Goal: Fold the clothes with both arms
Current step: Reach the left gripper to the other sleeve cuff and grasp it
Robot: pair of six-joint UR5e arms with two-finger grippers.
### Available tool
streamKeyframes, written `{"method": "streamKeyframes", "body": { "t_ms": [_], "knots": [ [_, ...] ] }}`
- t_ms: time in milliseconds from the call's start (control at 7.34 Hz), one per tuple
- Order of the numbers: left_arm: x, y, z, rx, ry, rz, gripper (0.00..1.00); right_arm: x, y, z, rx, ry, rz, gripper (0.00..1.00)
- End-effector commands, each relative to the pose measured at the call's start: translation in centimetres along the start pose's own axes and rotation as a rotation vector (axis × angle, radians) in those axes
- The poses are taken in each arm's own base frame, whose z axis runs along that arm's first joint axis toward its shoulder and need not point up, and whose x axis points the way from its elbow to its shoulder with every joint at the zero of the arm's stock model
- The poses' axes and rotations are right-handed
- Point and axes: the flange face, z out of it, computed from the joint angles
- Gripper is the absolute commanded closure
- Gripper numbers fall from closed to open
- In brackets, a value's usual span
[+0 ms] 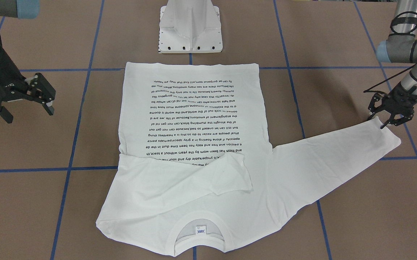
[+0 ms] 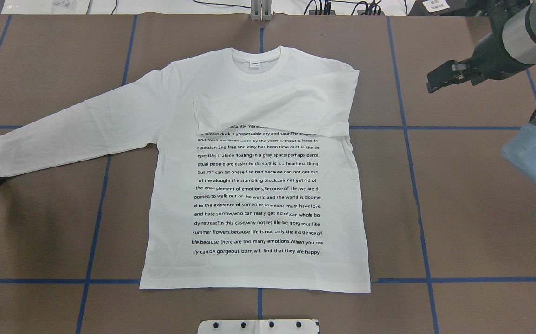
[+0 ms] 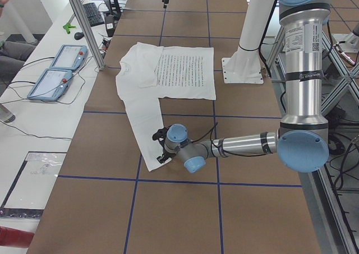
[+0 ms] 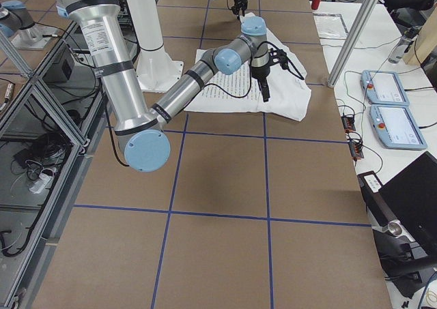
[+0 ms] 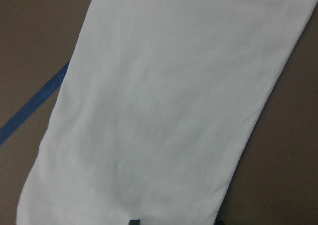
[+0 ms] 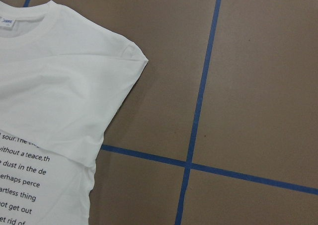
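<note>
The white long-sleeved T-shirt (image 2: 258,185) lies flat, printed text up, collar (image 2: 256,62) at the far side. One sleeve (image 2: 272,104) is folded across the chest. The other sleeve (image 2: 77,125) stretches out flat towards my left gripper (image 1: 377,121). That gripper is low at the cuff (image 1: 389,135), its fingers apart at the cuff's edge. The left wrist view shows the sleeve (image 5: 164,111) filling the frame. My right gripper (image 1: 27,110) is open and empty, held above the table beside the shirt; it also shows in the overhead view (image 2: 448,76).
The white pedestal base (image 1: 190,29) stands at the shirt's hem side. Blue tape lines (image 2: 407,127) grid the brown table. Teach pendants (image 3: 56,69) and cables lie on a side table beyond the collar end.
</note>
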Motion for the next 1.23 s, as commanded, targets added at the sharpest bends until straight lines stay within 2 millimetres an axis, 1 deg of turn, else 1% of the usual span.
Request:
{"method": "streamKeyframes", "body": {
  "t_ms": [0, 136, 273, 409, 545, 681, 818, 954, 1090],
  "knots": [
    [0.1, -0.3, -0.3, 0.010, -0.007, 0.006, 1.00, -0.1, 0.0, -0.1, 0.002, -0.001, -0.001, 0.00],
    [0.1, -0.8, -0.6, 0.021, -0.009, 0.014, 1.00, -0.1, 0.0, -0.1, 0.002, -0.001, -0.001, 0.00],
    [0.5, -1.3, -1.7, 0.044, -0.012, 0.022, 1.00, -0.2, 0.0, -0.1, 0.000, -0.003, -0.001, 0.00],
    [0.5, -1.9, -2.3, 0.058, -0.015, 0.025, 1.00, -0.3, 0.0, -0.2, 0.002, -0.005, -0.001, 0.00],
    [0.5, -1.9, -2.5, 0.062, -0.017, 0.025, 1.00, -0.2, 0.0, 0.0, 0.000, -0.003, 0.002, 0.00],
    [0.1, -2.7, -3.8, 0.090, -0.028, 0.022, 1.00, -0.2, 0.0, -0.1, 0.000, -0.003, 0.002, 0.00],
    [-0.8, -3.9, -6.3, 0.139, -0.052, 0.015, 1.00, -0.2, 0.1, -0.1, 0.001, -0.004, 0.003, 0.00],
    [-1.7, -5.7, -9.2, 0.200, -0.087, 0.015, 1.00, -0.1, 0.1, 0.0, 0.000, -0.001, 0.005, 0.00],
    [-1.8, -7.5, -12.1, 0.245, -0.112, 0.007, 1.00, -0.1, 0.1, 0.0, -0.001, -0.002, 0.006, 0.00]
  ]
}}
